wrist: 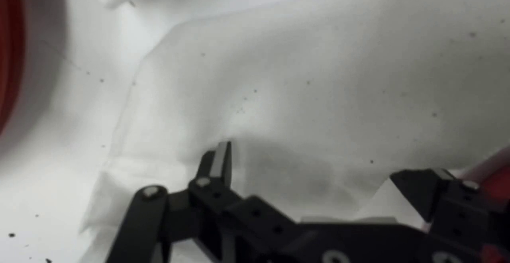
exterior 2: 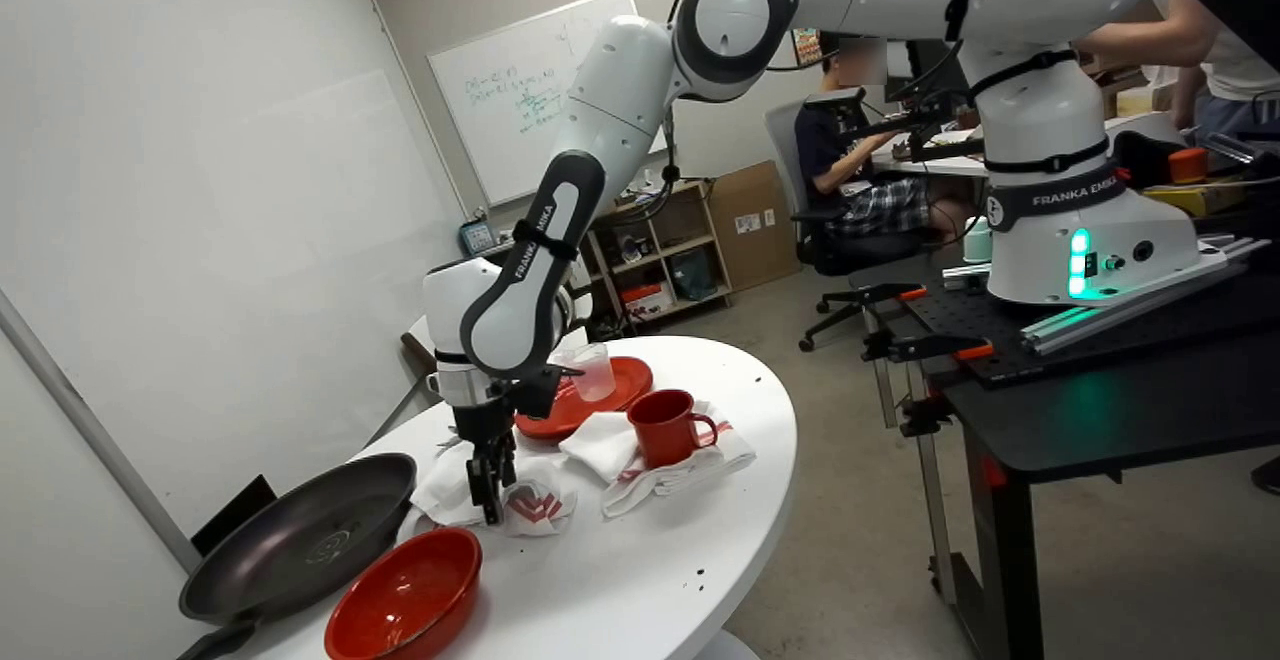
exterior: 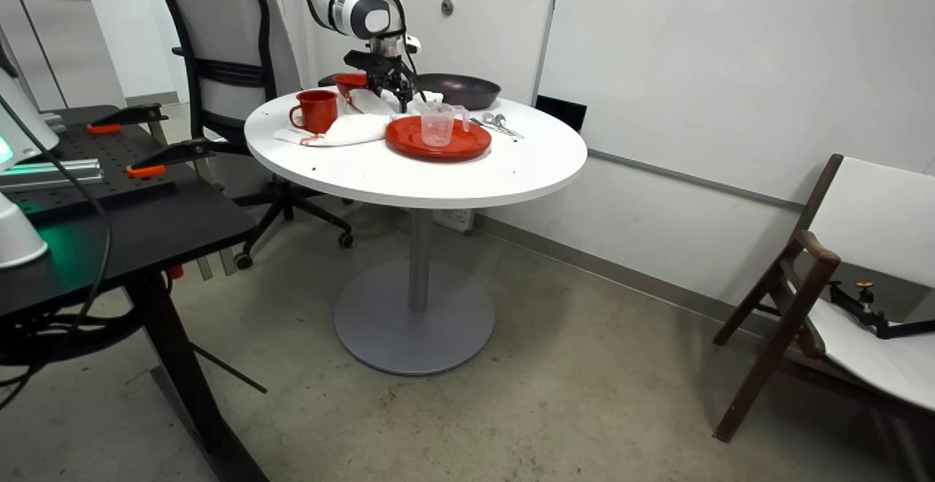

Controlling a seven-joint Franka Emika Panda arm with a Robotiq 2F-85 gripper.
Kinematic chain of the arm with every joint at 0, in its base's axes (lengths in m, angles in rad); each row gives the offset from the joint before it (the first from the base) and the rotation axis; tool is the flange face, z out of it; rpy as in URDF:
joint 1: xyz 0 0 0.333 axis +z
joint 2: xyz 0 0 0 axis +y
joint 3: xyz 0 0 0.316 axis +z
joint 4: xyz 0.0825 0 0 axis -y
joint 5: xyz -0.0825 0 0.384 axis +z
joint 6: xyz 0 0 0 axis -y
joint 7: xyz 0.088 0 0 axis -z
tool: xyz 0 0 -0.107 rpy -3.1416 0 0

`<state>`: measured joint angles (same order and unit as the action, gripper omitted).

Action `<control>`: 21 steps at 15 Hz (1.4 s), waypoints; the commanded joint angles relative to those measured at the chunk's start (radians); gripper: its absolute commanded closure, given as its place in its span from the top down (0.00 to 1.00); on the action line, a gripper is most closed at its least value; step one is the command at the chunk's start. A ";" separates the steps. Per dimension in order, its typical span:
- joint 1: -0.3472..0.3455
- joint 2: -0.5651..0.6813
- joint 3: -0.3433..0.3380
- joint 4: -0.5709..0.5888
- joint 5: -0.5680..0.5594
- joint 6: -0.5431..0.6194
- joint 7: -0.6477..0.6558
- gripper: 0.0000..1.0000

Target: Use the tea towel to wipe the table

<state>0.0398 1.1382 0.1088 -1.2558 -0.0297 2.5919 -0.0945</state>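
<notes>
Robotics lab: arm (exterior 2: 622,85) on black desk (exterior 2: 1100,410), whiteboard (exterior 2: 500,145) bearing formulas (exterior 2: 540,105), seemingly.

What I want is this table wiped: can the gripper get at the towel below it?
Likely yes: the gripper is open over the towel, with nothing seen between them, though the bowl sits close by.

This tabletop (exterior: 365,175) shows in both exterior views, from well back and, tilted, nearer, towards the robot base (exterior 2: 1090,212); the wrist view peers closely down onto cloth (wrist: 310,67).
</notes>
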 commanded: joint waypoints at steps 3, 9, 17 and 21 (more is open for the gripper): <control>-0.033 -0.171 0.017 -0.164 0.002 0.027 -0.090 1.00; -0.078 -0.331 0.043 -0.333 0.017 0.054 -0.143 1.00; -0.189 -0.553 0.167 -0.712 0.084 0.063 -0.303 1.00; -0.249 -0.666 0.253 -0.921 0.133 0.125 -0.453 1.00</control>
<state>-0.1542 0.5966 0.2980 -1.9841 0.0455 2.6471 -0.4291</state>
